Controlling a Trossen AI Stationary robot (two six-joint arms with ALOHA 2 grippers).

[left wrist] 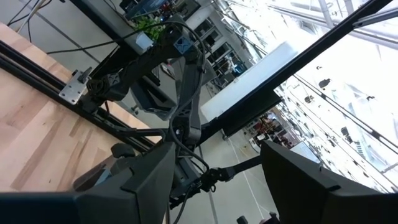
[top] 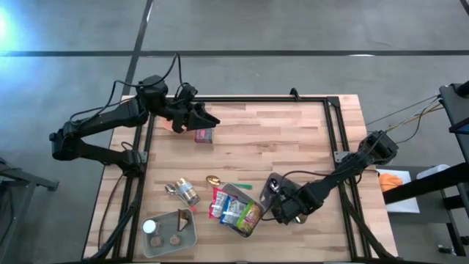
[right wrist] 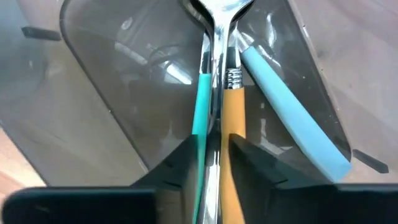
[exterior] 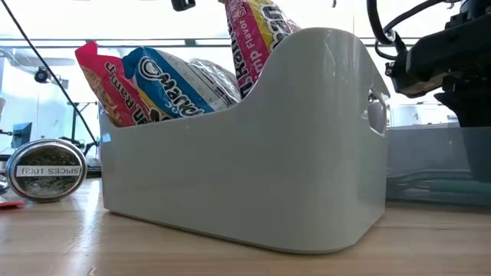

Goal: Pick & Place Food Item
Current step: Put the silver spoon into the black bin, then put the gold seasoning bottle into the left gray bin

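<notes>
Several bright food packets [top: 233, 210] stand in a white bin [exterior: 245, 176] near the table's front edge. To the bin's right, my right gripper [right wrist: 214, 155] points down into a clear container [right wrist: 118, 93]. Lying in that container are a silver utensil handle [right wrist: 216, 74], a teal one [right wrist: 200, 106], an orange one [right wrist: 234, 118] and a light blue one [right wrist: 292, 118]. The fingers are a narrow gap apart. The silver, teal and orange handles run through that gap. My left gripper [top: 201, 117] hangs open at the far left, above a small red packet [top: 204, 135] lying on the table. My right gripper comes from above, pointing down, with its fingers [right wrist: 180, 165] at the silver, teal and orange handles. The handles fill the narrow gap. I cannot tell whether the fingers touch them.
A spice jar [top: 187, 193] lies on its side left of the bin, with a gold spoon [top: 212, 180] beside it. A grey tray [top: 170, 233] sits at the front left corner. Black frame rails [top: 333, 125] line the table's right and far sides.
</notes>
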